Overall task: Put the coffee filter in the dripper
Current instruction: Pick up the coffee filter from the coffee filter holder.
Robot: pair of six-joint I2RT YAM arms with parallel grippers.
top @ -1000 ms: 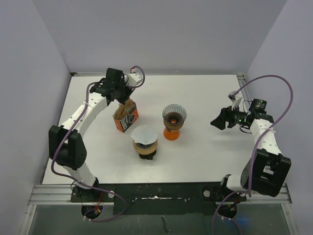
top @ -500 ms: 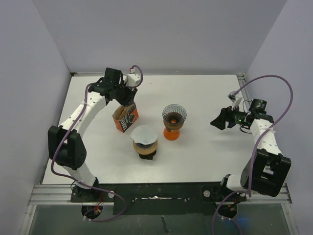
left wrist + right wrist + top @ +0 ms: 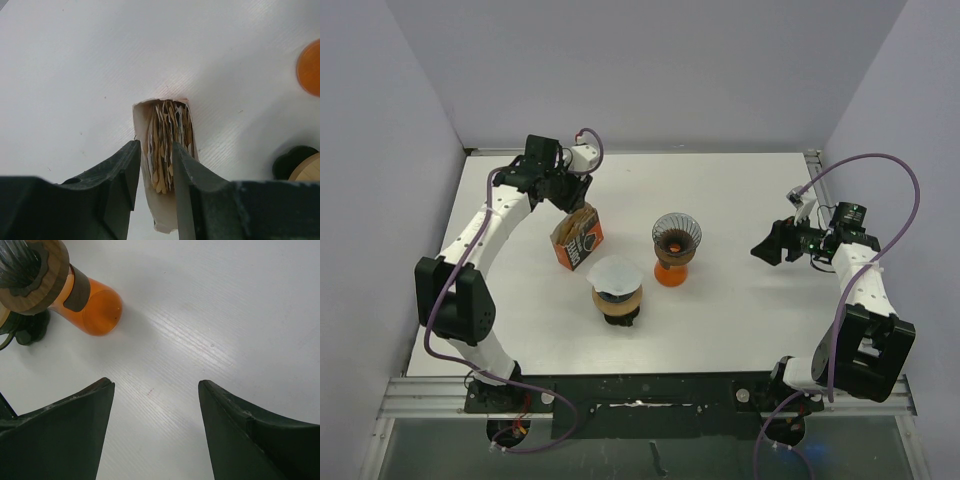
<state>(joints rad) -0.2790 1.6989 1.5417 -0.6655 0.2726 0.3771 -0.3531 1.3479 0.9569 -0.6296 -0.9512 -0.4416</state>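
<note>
left wrist | my left gripper [image 3: 154, 150] at 6 o'clock, jaws a little apart | open box [image 3: 142, 117] at centre on white table [image 3: 75, 75], seen through my gap | paper filters [image 3: 167, 135] packed on edge inside it | orange disc [image 3: 311, 67] cut off at 2 o'clock | black-and-tan object [image 3: 300, 162] at 4 o'clock

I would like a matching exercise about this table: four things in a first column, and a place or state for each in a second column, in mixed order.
Things
1. filter box
2. white paper filter
3. glass dripper on the orange base
4. right gripper

Places or states
A. open, over a bare right part of the table
B. in the wooden-collared dripper, nearest the arm bases
C. just below the left gripper, top open
D. middle of the table, no white filter in it

Pairs: 1-C, 2-B, 3-D, 4-A.
</note>
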